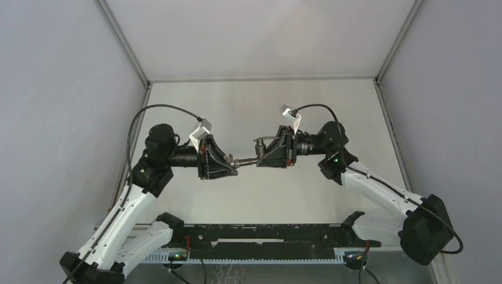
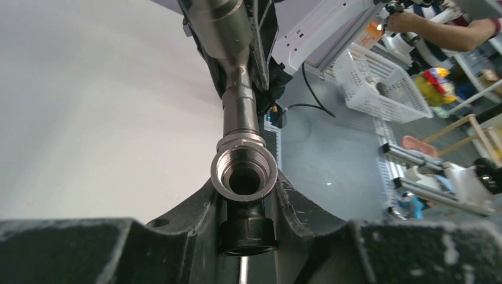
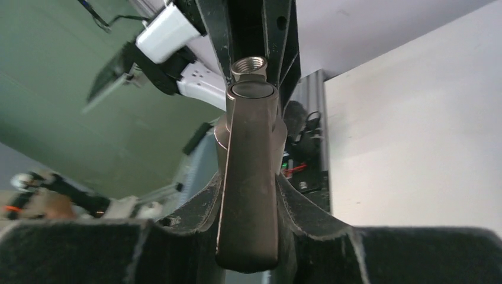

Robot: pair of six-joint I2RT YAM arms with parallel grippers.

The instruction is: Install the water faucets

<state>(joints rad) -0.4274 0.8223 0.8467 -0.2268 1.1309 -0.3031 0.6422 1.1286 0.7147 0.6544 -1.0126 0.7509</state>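
Observation:
Both arms hold the faucet parts in the air over the middle of the table. My left gripper is shut on the short stubby fitting. In the left wrist view the fitting's threaded mouth sits between my fingers. My right gripper is shut on the stem with lever handle. In the right wrist view the flat handle fills the gap between the jaws. The stem runs in line into the fitting and touches it; I cannot tell how deep it is seated.
A black rail crosses the table's near edge between the arm bases. Grey walls enclose the white table on three sides. Beyond the cell, the left wrist view shows a white basket and a person's arm.

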